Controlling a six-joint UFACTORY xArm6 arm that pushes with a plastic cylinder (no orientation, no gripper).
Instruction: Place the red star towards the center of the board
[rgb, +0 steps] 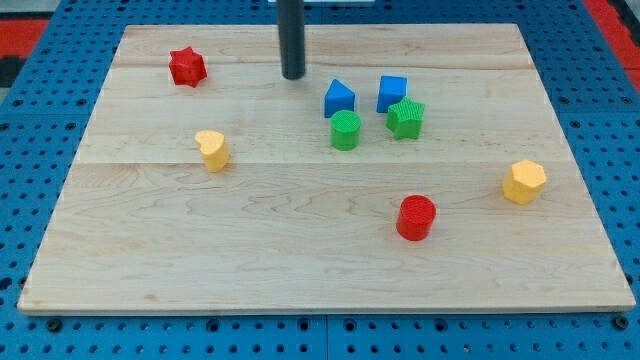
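Note:
The red star (187, 67) lies near the board's top left corner. My tip (292, 76) rests on the wooden board (300, 260) near the top edge, well to the right of the red star and apart from it. The tip is just up and left of the blue triangular block (339, 98).
A blue cube (392, 92), a green star (406, 118) and a green cylinder (346, 131) cluster right of centre near the top. A yellow heart (212, 150) lies at the left, a red cylinder (416, 218) at the lower right, a yellow hexagon (524, 182) at the far right.

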